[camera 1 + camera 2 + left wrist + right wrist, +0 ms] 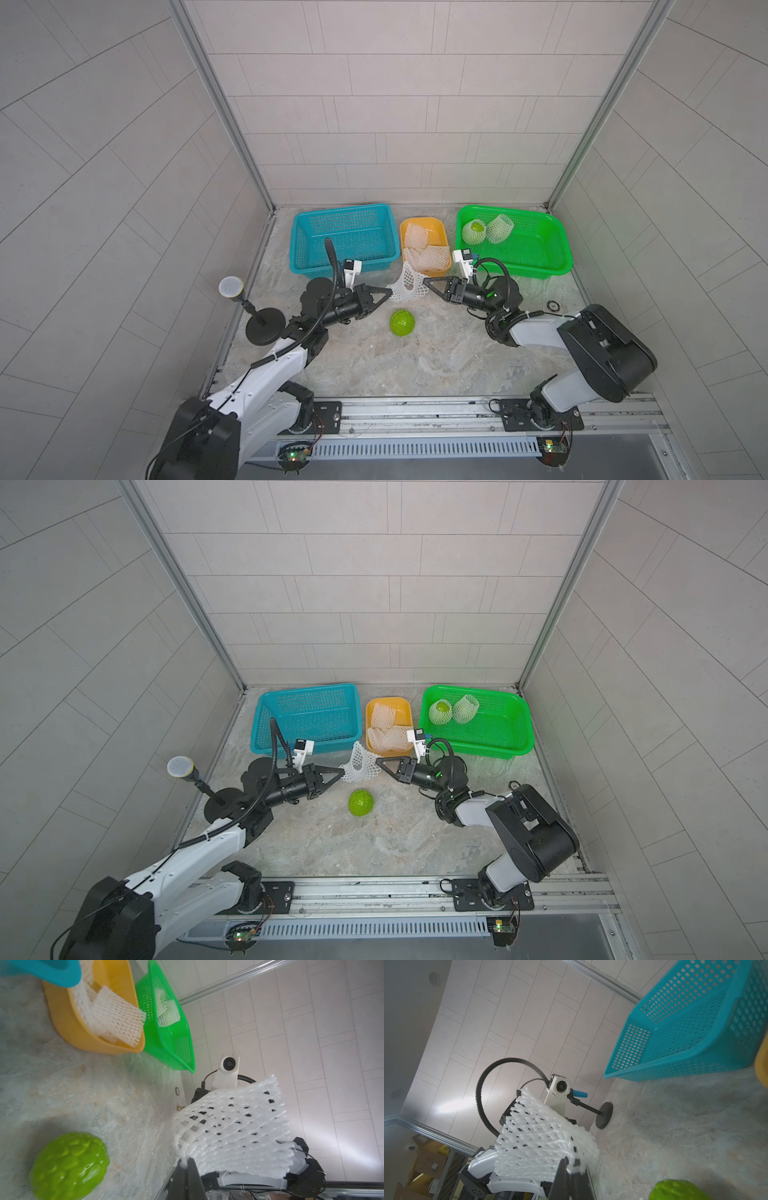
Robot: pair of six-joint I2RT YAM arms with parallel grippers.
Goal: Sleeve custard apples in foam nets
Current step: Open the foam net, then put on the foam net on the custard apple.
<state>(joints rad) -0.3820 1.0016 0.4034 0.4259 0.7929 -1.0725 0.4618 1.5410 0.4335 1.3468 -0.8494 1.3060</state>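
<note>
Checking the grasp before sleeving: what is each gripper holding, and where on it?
Both are shut on one foam net: the left gripper pinches one edge, the right gripper the opposite edge.

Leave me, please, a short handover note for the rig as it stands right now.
Left gripper: shut on one edge of a foam net.
Right gripper: shut on the opposite edge; net spread between them.
Bare custard apple: on the table, just in front of the net.
Done: sleeved apple and second filled net in the green basket.
Left: sleeve the bare apple.
Spare nets in the yellow basket.
</note>
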